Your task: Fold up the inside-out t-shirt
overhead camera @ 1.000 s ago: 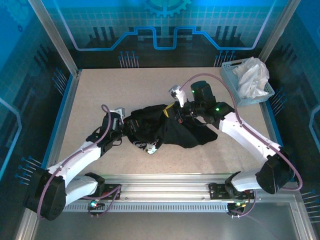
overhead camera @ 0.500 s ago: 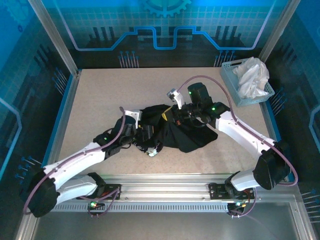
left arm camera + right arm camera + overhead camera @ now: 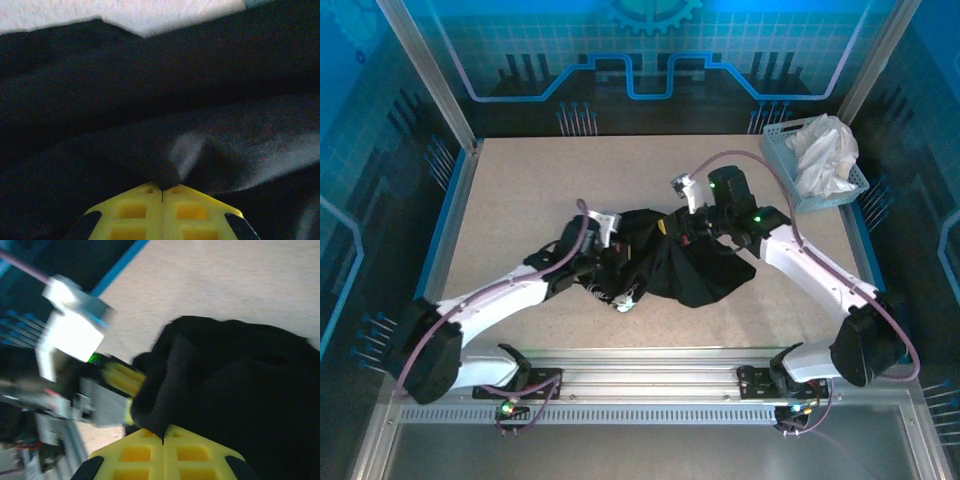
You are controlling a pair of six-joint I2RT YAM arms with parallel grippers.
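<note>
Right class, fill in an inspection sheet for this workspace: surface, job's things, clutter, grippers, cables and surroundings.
Surface: speckled beige table, bare around the garment.
Job's things: black t-shirt, crumpled mid-table, unfolded.
Clutter: basket at far right corner, holding white cloth.
Grippers: left gripper shut, pinching shirt fabric; right gripper shut on a shirt fold.
Cables: purple cables run along both arms.
Surroundings: blue panels, metal frame.
</note>
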